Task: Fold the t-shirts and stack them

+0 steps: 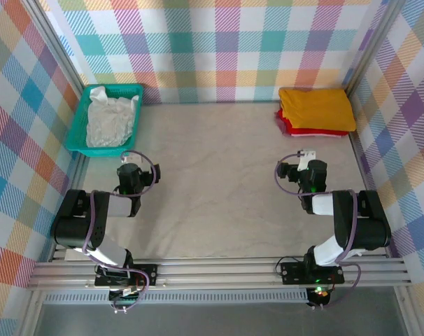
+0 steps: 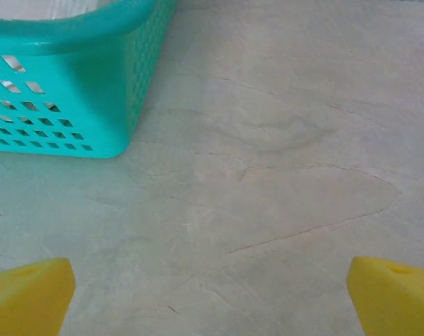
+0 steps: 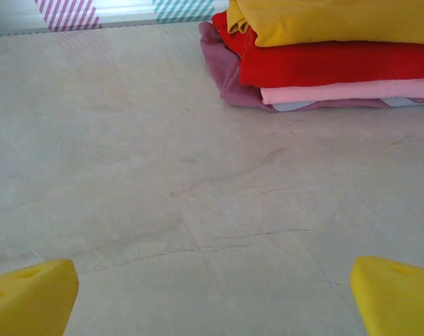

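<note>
White t-shirt [image 1: 110, 119] lies crumpled in the teal basket [image 1: 78, 127], far left.
Far right, the mustard-yellow t-shirt [image 1: 317, 108] tops the red t-shirt [image 3: 324, 64]; left gripper [image 2: 212, 297] and right gripper [image 3: 212, 297] hover spread wide above the table [image 1: 219, 175].

in the top view the basket [image 1: 73, 131] sits at the upper left of the table [image 1: 219, 175], in the back corner, with a loose t-shirt [image 1: 112, 120] lying inside it. the stack of t-shirts [image 1: 317, 112] lies at the upper right, well apart from the basket. the left gripper [image 1: 131, 159] is just below the basket. the right gripper [image 1: 304, 157] is below the stack, farther off.
</note>
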